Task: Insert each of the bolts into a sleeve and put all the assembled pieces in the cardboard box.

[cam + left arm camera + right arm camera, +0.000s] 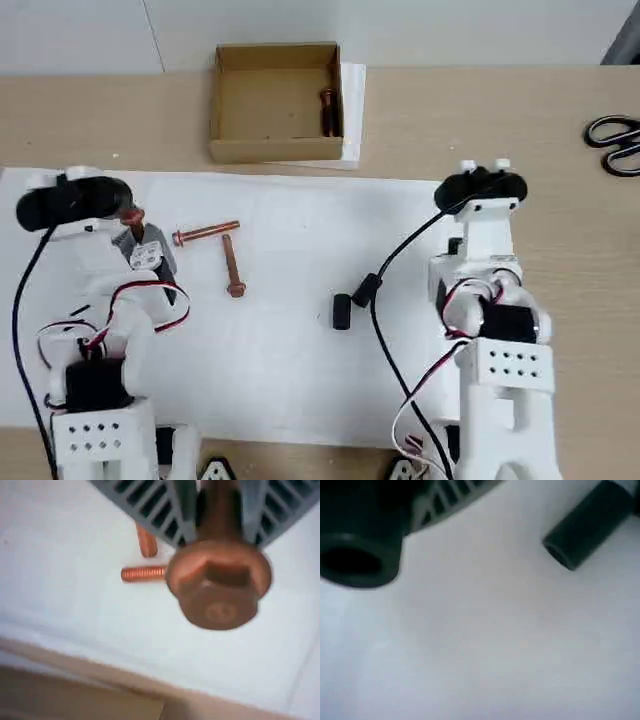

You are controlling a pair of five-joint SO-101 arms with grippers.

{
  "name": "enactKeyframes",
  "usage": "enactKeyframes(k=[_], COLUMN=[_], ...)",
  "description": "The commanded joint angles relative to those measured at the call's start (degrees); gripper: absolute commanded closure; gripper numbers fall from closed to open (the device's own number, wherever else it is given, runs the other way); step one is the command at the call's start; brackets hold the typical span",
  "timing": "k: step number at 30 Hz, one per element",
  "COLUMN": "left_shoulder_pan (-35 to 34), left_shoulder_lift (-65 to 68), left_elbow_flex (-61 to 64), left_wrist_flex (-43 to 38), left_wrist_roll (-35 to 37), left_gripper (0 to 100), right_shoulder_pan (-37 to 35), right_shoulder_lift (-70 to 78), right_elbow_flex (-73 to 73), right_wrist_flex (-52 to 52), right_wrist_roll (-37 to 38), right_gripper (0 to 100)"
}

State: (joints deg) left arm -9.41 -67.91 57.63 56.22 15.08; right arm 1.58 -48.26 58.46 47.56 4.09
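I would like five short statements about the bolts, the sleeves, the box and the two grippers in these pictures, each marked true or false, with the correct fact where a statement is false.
1. The left gripper is shut on a bolt. True.
2. The cardboard box is empty. False: one assembled piece lies inside, along one side wall.
3. Two loose bolts lie on the white sheet. True.
4. The scissors lie on the white sheet. False: they lie on the bare table, at the edge of the high view.
5. The right gripper is empty. False: it holds a black sleeve.
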Motion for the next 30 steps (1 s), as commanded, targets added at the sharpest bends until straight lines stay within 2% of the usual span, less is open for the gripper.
enactKeyframes(k=[1, 6, 19, 23, 30], left_shoulder_pan=[0.35, 1.93, 13.80, 16.62, 16.97], left_shoulder_lift=[-1.49, -1.49, -1.49, -1.49, -1.49], left_elbow_flex=[2.42, 4.79, 8.40, 8.66, 9.10], left_wrist_flex=[-4.31, -8.00, -8.18, -8.18, -8.18], left_wrist_roll=[2.37, 3.87, 7.91, 7.91, 7.91], left_gripper=[99, 99, 99, 99, 99], right_shoulder_pan=[-1.98, -6.90, -21.67, -24.48, -26.86], right_shoulder_lift=[-0.48, -0.48, -0.92, -0.57, -1.10], right_elbow_flex=[2.11, 5.71, 5.80, 5.80, 7.03], right_wrist_flex=[-7.08, -8.84, -8.57, -8.57, -8.31], right_wrist_roll=[-1.05, -1.14, -1.05, -1.32, -3.16], right_gripper=[99.6, 99.6, 99.5, 99.5, 99.5])
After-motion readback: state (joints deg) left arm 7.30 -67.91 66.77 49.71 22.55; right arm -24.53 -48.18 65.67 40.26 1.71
